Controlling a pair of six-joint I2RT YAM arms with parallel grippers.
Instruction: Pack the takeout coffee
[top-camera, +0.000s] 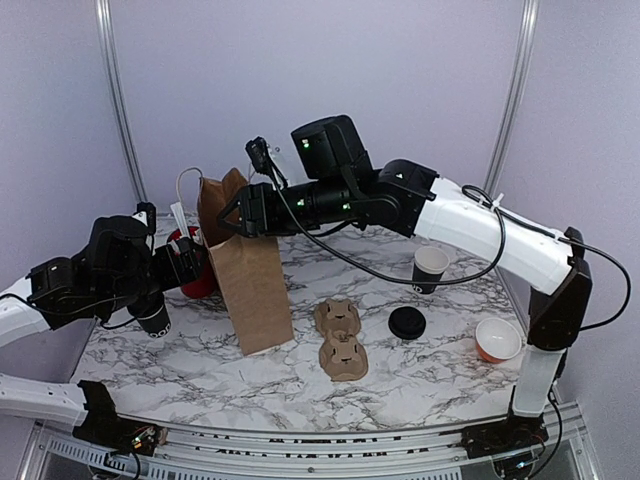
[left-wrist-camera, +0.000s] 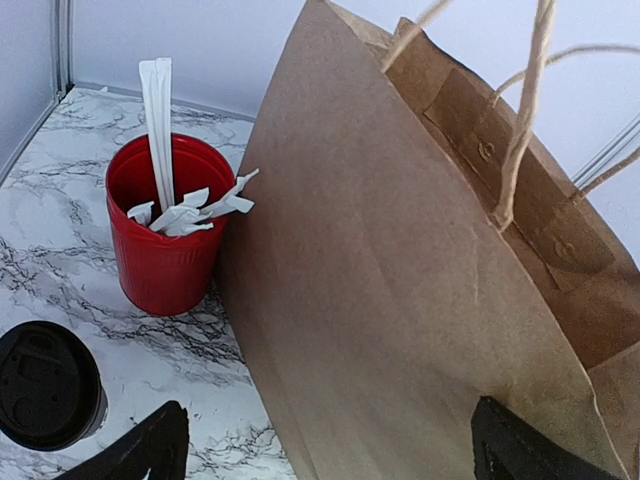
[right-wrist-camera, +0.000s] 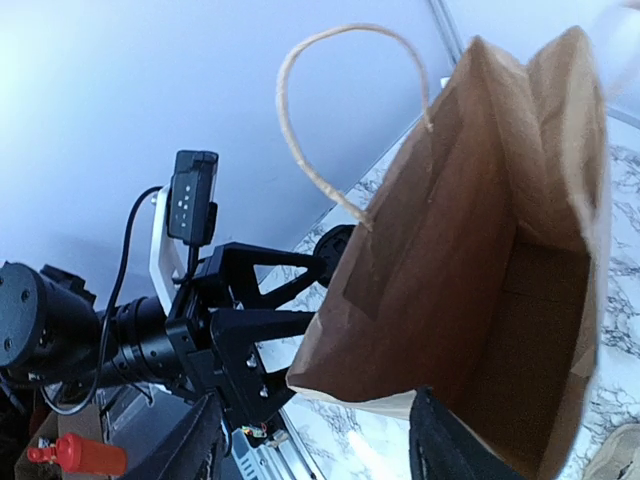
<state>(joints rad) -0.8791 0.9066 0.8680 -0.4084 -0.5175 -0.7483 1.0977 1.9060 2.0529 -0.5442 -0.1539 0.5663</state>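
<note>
The takeout coffee (top-camera: 152, 318), a black lidded cup, stands at the table's left edge under my left arm. In the left wrist view the takeout coffee (left-wrist-camera: 45, 385) shows at the lower left. The brown paper bag (top-camera: 250, 275) stands upright beside it, mouth open. My left gripper (top-camera: 190, 262) is open against the bag's left side. Its fingers (left-wrist-camera: 140, 455) spread wide before the bag (left-wrist-camera: 400, 300), holding nothing. My right gripper (top-camera: 232, 222) hangs at the bag's top rim. The right gripper (right-wrist-camera: 320, 450) is open, with the bag's wall (right-wrist-camera: 430, 280) between its jaws.
A red cup (top-camera: 197, 268) of wrapped stirrers stands behind the bag's left side. One cardboard cup carrier lies right of the bag. Further right are a loose black lid (top-camera: 407, 322), an open black cup (top-camera: 430, 266) and an orange bowl (top-camera: 498, 340).
</note>
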